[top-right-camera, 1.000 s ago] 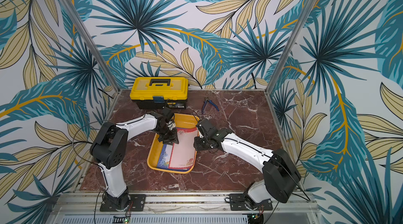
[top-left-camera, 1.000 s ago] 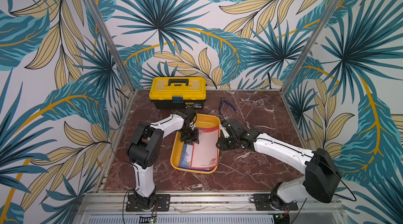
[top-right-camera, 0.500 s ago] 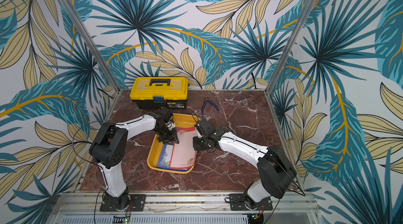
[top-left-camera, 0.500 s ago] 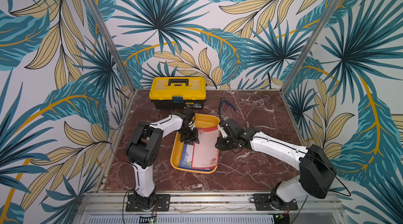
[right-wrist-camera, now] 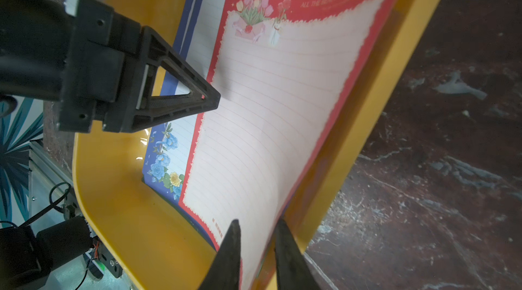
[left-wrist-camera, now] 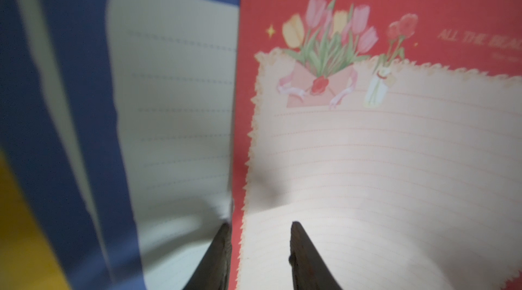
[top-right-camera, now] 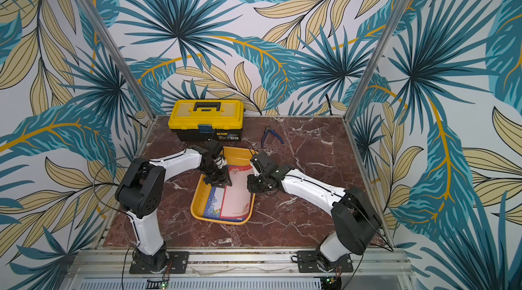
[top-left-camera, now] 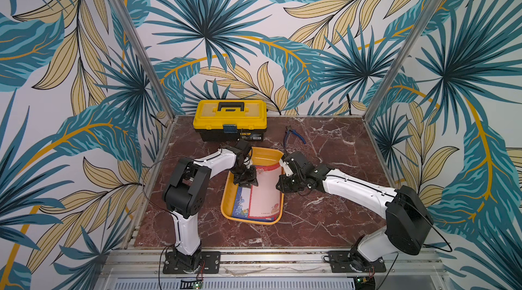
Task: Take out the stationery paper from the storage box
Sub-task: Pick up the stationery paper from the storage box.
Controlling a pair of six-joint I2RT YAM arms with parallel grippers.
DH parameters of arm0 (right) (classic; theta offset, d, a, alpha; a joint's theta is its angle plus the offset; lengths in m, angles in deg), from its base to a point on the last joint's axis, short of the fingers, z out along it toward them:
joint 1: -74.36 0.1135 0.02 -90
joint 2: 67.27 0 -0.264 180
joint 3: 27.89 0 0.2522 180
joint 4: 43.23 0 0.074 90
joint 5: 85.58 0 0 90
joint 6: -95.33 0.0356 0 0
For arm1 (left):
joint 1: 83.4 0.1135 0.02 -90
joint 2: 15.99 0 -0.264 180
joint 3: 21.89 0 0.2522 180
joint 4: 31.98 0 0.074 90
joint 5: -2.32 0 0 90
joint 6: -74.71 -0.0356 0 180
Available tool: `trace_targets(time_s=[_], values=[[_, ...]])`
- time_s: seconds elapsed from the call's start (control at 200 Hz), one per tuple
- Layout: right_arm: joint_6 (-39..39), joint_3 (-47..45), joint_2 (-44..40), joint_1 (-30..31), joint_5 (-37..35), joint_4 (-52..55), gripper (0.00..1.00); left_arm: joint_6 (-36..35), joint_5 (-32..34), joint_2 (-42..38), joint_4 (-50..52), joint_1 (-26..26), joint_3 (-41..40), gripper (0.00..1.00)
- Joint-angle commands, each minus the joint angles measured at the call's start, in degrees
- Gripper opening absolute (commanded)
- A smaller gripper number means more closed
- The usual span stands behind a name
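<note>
Lengthwise, the stationery paper (top-left-camera: 264, 192) runs toward the toolbox (top-left-camera: 230, 119).

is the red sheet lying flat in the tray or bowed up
Bowed, not flat: in the right wrist view the red sheet curves up against the storage box wall, its edge between the fingertips of the right gripper.

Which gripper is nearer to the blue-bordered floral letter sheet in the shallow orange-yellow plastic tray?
Left. The left gripper stands where the red-bordered sheet overlaps the blue-bordered sheet; the right gripper is across the red sheet, by the opposite wall of the tray.
</note>
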Motion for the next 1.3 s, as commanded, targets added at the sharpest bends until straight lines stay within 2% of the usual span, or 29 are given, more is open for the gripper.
trace_targets(time_s=[0.0, 0.36, 0.781, 0.976, 1.297], values=[[-0.1, 1.7, 2.3, 0.1, 0.3, 1.0, 0.29, -0.3, -1.3, 0.7, -2.2, -0.4, -1.4, 0.37], [0.1, 6.6, 6.5, 0.1, -2.1, 6.5, 0.32, 0.1, -1.1, 0.0, -3.3, -0.4, -1.7, 0.38], [3.1, 9.7, 7.6, 0.6, -3.0, 15.7, 0.41, 1.2, -2.1, 0.7, -8.5, -0.1, -3.9, 0.38], [3.1, 13.4, 10.1, 1.1, -3.8, 18.5, 0.39, 1.2, -3.2, 0.8, -10.7, 0.2, -5.2, 0.38], [3.1, 15.6, 12.4, 1.1, -5.9, 20.7, 0.29, 1.5, -3.7, -0.4, -12.2, 1.0, -6.2, 0.40]])
